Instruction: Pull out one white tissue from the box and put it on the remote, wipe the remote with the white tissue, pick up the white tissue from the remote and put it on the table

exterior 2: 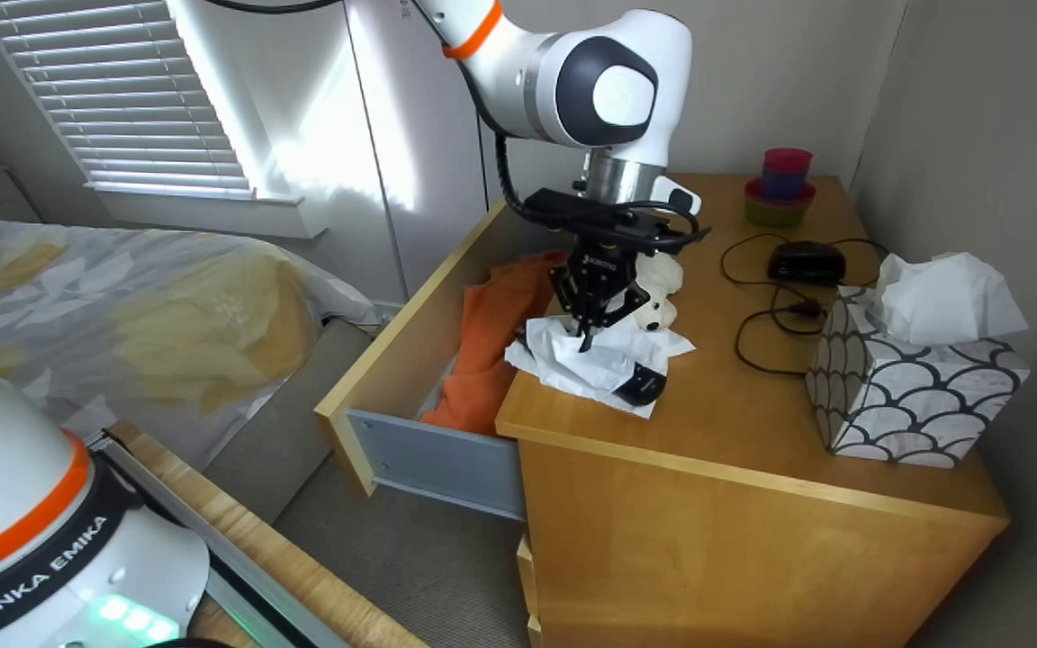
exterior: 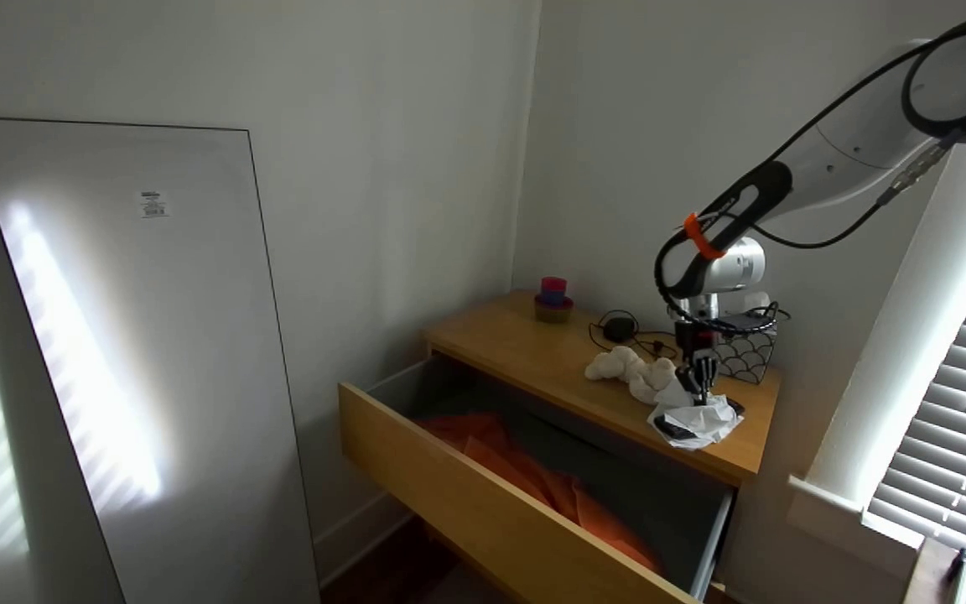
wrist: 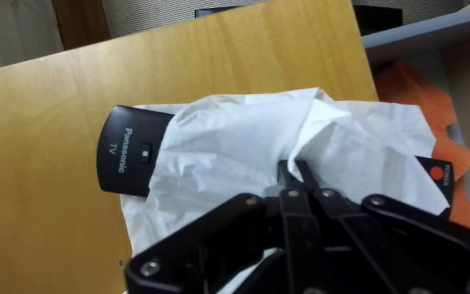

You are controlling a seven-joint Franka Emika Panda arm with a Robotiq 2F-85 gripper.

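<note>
The white tissue (wrist: 218, 134) is draped across the middle of the remote (wrist: 133, 151), whose two black ends stick out from under it. A fold of the tissue is pinched between the fingertips of my gripper (wrist: 294, 165), which is shut on it right above the remote. In an exterior view the gripper (exterior 2: 585, 344) points down into the crumpled tissue (exterior 2: 563, 364) near the corner of the wooden table (exterior 2: 734, 423). The patterned box (exterior 2: 924, 405) stands apart by the wall, with another white tissue (exterior 2: 946, 297) poking from its top. Most of the remote's buttons are covered.
A front drawer (exterior: 483, 512) is pulled out beside the tissue, with orange cloth (exterior 2: 491, 333) inside. A cream-white lump (exterior: 630, 369) lies close to the gripper. Further back are a black device (exterior 2: 807, 263) with cables and stacked cups (exterior 2: 784, 184).
</note>
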